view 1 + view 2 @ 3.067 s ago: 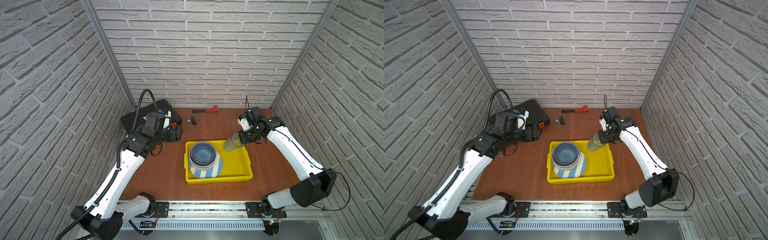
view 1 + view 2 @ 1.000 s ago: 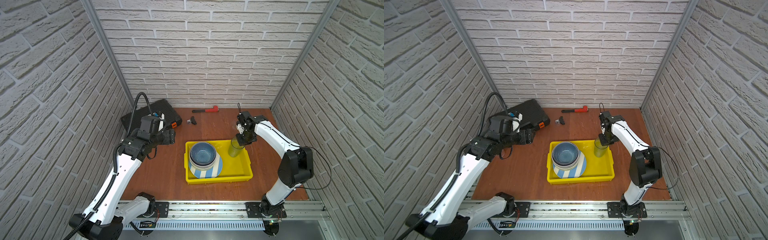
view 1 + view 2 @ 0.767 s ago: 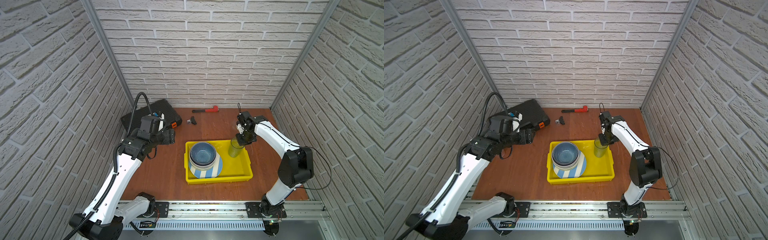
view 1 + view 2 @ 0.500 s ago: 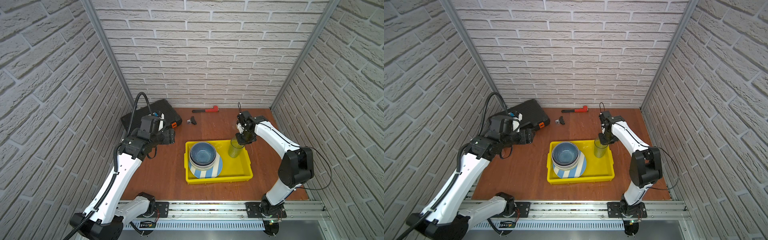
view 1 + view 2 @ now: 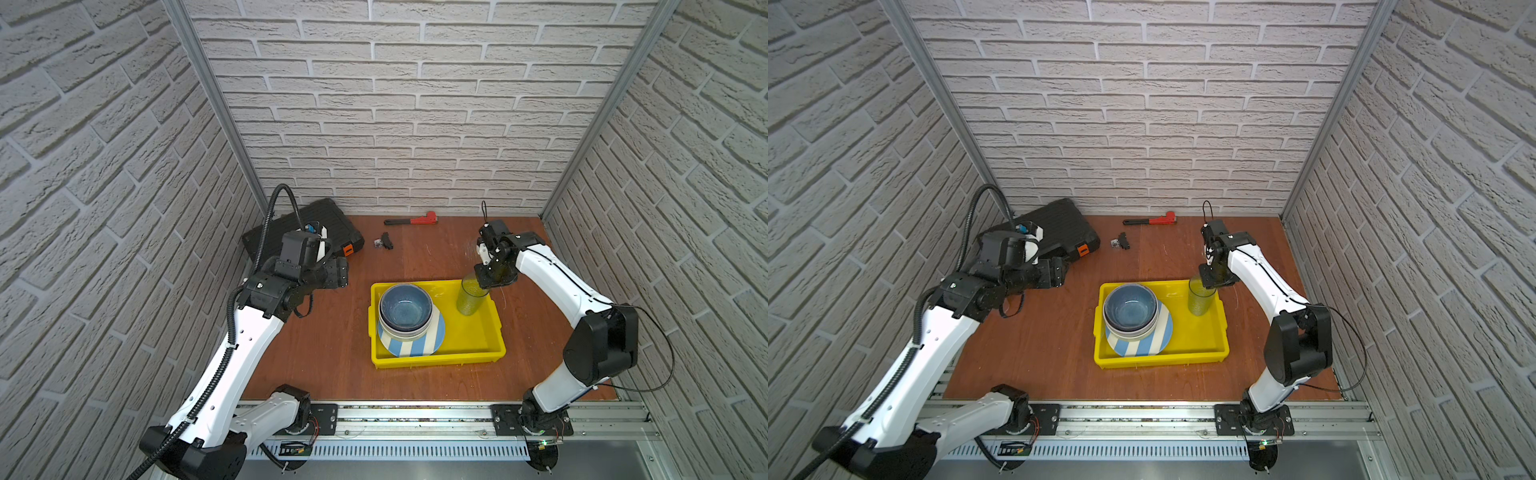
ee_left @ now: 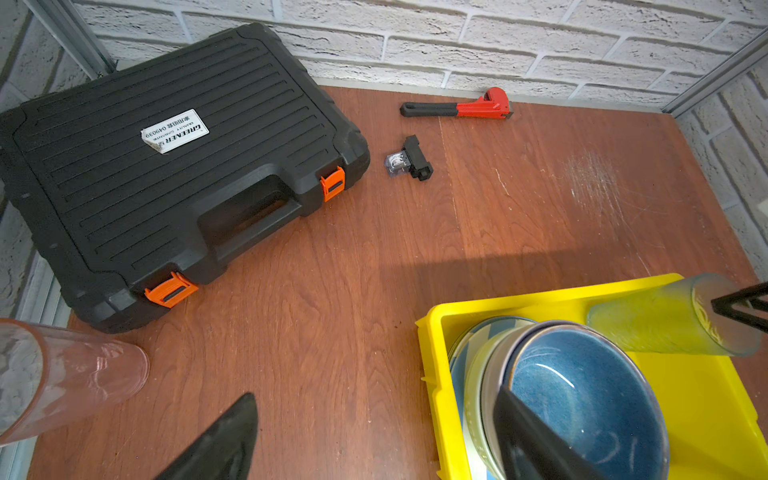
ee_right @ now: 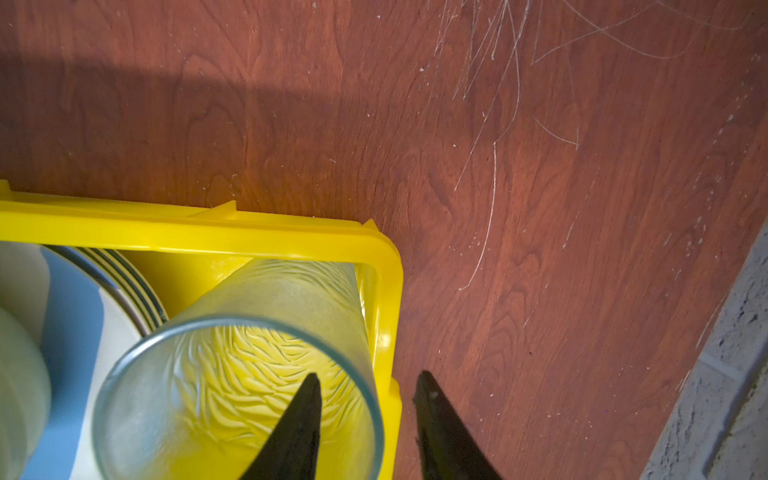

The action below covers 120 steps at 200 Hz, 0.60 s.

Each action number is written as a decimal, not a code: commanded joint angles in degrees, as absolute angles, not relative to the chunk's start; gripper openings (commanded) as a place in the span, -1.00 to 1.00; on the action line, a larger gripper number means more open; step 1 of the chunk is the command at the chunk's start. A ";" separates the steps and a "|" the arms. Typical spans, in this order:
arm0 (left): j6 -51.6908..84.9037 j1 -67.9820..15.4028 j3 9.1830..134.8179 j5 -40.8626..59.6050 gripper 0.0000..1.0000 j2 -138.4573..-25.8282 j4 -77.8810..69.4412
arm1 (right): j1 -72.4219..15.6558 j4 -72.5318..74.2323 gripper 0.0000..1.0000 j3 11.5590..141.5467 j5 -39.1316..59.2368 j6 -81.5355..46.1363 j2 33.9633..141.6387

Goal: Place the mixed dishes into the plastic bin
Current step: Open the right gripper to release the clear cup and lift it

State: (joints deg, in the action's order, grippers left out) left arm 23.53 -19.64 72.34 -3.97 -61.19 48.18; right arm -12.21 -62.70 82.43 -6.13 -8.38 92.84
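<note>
Wooden tabletop [image 5: 436,257]: right gripper [image 7: 366,374], jaws apart astride the rim of the green tumbler [image 7: 270,299], releasing it upright in the yellow bin [image 7: 208,232] corner beside stacked bowls [image 5: 405,309]; left gripper [image 6: 374,392] gapes empty.

In both top views the blue-and-white striped round plate [image 5: 415,348] shows only a crescent at six o'clock beneath the stacked bowls [image 5: 397,331], which themselves show only rims under the blue glazed bowl [image 5: 405,307]. The black ribbed tool case [image 5: 1059,224], at ten o'clock from the yellow plastic bin [image 5: 438,360], lies partly behind the left arm. The small black-and-clear part [image 5: 384,242] at eleven o'clock is too small to name. The frame edge cuts off the clear pinkish tumbler [image 6: 75,374].
</note>
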 commanded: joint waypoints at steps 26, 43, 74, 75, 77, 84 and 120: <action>23.20 -16.51 71.71 -6.61 0.77 -62.98 49.32 | -12.01 -64.47 0.07 84.19 -5.03 -8.72 87.50; 23.73 -14.58 71.85 -6.14 0.77 -64.04 50.17 | -11.97 -64.88 0.12 84.56 -4.15 -8.45 86.32; 23.28 -8.83 72.94 -5.56 0.77 -66.16 53.61 | -12.13 -64.55 0.60 84.14 -2.25 -6.28 83.55; 23.24 -8.59 73.03 -5.50 0.77 -66.26 53.75 | -12.08 -64.44 0.61 84.08 -2.27 -6.26 83.43; 23.17 -8.15 73.10 -5.42 0.77 -66.33 54.02 | -12.12 -64.38 0.63 83.91 -2.24 -6.07 83.17; 22.99 -6.48 73.53 -5.04 0.77 -67.06 54.82 | -12.13 -63.99 0.67 83.49 -1.98 -5.72 82.37; 20.94 0.16 75.20 -4.83 0.77 -68.70 57.40 | -12.12 -62.22 0.70 82.30 2.02 -5.36 78.93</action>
State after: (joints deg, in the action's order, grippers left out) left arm 23.05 -3.11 72.84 -4.89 -68.18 54.41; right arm -12.21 -64.05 83.29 -1.23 -6.42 81.87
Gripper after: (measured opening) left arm 0.886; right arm 0.849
